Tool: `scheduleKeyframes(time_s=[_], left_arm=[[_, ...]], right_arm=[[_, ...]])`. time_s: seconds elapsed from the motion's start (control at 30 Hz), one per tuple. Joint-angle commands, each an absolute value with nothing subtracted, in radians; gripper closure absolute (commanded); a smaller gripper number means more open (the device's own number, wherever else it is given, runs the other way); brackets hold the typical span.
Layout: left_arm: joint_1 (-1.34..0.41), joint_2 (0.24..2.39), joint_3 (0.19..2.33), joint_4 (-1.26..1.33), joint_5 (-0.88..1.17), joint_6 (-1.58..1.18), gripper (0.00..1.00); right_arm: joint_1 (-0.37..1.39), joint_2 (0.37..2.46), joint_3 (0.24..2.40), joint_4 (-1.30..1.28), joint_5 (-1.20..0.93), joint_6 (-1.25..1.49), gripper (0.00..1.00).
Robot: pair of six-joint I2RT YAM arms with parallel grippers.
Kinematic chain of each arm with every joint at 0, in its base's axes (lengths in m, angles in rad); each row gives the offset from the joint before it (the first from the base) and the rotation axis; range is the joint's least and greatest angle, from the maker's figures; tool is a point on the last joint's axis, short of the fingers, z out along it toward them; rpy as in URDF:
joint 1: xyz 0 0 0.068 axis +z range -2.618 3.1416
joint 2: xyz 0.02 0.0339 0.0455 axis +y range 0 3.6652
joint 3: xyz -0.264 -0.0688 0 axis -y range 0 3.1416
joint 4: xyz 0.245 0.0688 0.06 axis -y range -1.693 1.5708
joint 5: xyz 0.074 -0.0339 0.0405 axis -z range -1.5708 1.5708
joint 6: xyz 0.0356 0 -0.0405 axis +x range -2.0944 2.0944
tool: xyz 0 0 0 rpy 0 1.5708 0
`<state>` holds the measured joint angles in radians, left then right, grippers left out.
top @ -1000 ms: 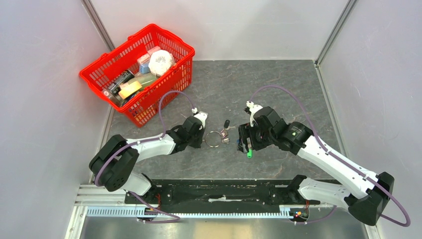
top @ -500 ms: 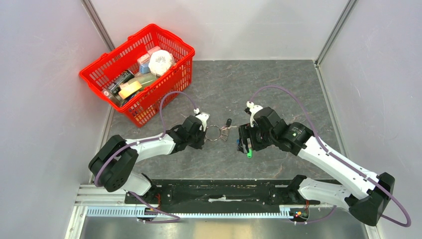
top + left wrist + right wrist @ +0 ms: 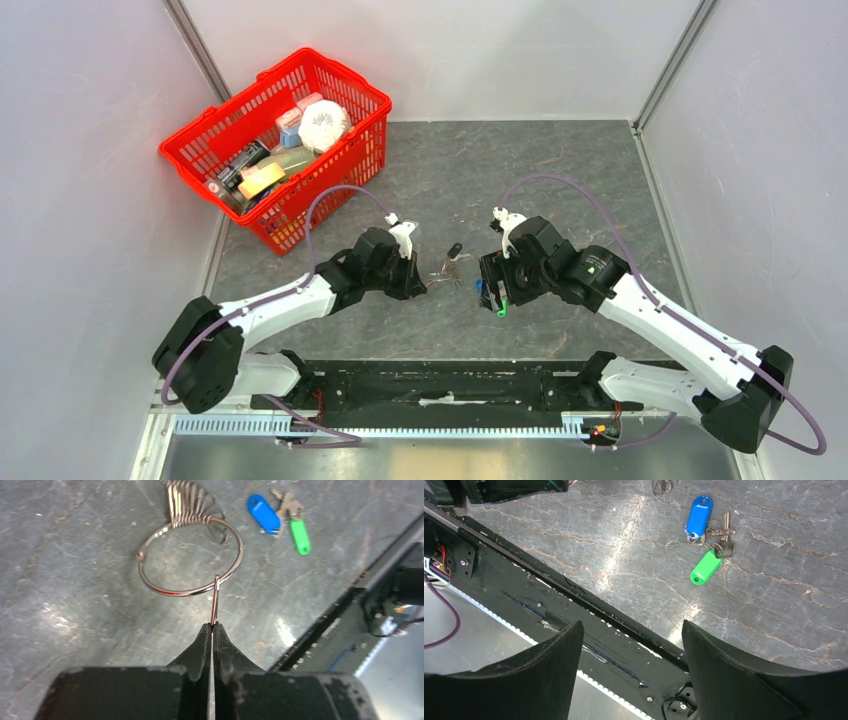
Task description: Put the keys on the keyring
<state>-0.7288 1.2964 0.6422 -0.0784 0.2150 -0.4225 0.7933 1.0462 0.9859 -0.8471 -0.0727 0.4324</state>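
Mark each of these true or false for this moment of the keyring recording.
1. The left tool is shut on a thin metal piece of the keyring. True.
2. The right tool holds the green key. False: it is open and empty, and the green key lies on the table.
3. The blue key lies beside the green key, apart from the keyring. True.
4. The red basket is empty. False: several items are in it.
5. A fan of silver keys sits on the keyring. True.
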Motion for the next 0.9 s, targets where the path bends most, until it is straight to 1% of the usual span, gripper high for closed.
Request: scheduleKeyframes(time_s=[0.0,0.13,0.33,0.57,0.7,0.87], left_arm=[[-0.732,1.224,0.704,-0.117,0.343,-0.572,0.98],[-0.732,1.205,0.768,-0.182,0.422,-0.646,0.98],[-0.732,1.191,0.836,-0.276,0.52,-0.728,0.98],[-0.732,1.172,0.879,-0.342,0.61,-0.783,0.98],[-0.732,1.147,0.902,-0.397,0.619,-0.788,0.98],[-0.732,1.129,0.912,-0.399,0.65,-0.809,0.98]], right_arm=[[0.8,1.033,1.07,-0.877,-0.041,0.356,0.2],[0.804,1.045,1.124,-0.917,-0.006,0.286,0.2],[0.83,1.041,1.167,-0.899,-0.029,0.167,0.22],[0.949,1.037,1.149,-0.801,-0.026,-0.034,0.28],[1.005,0.991,1.106,-0.735,-0.095,-0.174,0.27],[1.043,0.928,1.023,-0.652,-0.206,-0.295,0.25]])
